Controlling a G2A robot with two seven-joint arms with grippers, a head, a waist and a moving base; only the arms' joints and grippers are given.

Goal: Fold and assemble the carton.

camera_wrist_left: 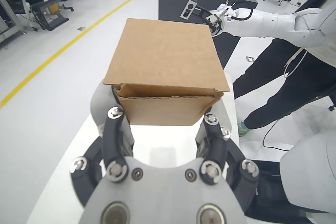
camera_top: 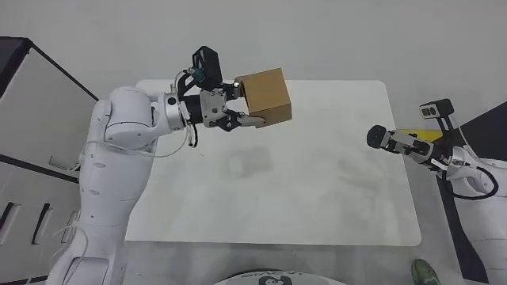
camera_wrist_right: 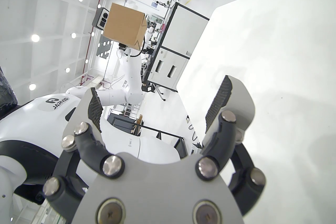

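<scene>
Carton — boxy brown cardboard — clamped in left end effector above smooth white table; right end effector agape

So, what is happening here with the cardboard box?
The left gripper holds the carton up in the air over the white table, with one finger on each side of its near end. The carton already has a box shape, and the flaps at the gripped end are folded in. The right gripper is open and holds nothing, out by the table's right edge, apart from the carton.
</scene>
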